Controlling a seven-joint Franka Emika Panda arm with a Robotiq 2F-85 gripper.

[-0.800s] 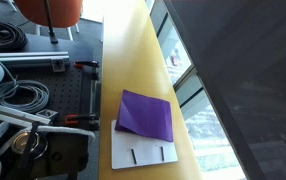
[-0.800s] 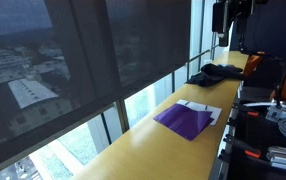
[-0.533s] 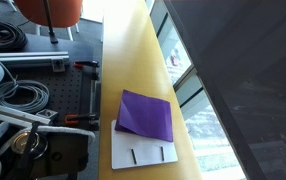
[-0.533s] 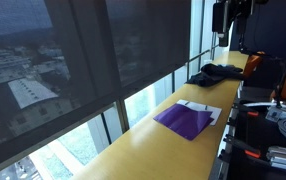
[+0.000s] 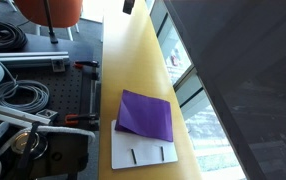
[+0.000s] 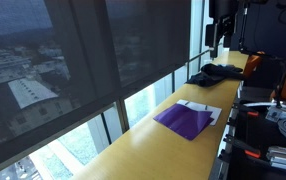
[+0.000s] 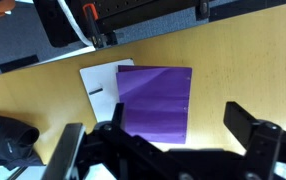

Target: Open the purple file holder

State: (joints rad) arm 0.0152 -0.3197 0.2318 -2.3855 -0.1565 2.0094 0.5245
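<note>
The purple file holder [image 5: 145, 115] lies flat and closed on the yellow tabletop [image 5: 128, 60], partly overlapping a white flat board [image 5: 141, 153] with two short dark slits. It also shows in the other exterior view [image 6: 186, 120] and in the wrist view [image 7: 155, 98]. My gripper [image 6: 216, 32] hangs high above the folder, and only its tip shows in an exterior view [image 5: 129, 5]. In the wrist view the gripper [image 7: 155, 125] is open and empty, with the folder far below between the fingers.
A dark crumpled cloth [image 6: 215, 72] lies on the table beyond the folder. Cables and clamps [image 5: 18, 95] crowd the bench beside the table. Windows with dark shades [image 6: 83, 60] run along the table's other long edge.
The arm has moved: the gripper now shows at the top edge of one exterior view and has shifted in the other. The folder has not moved.
</note>
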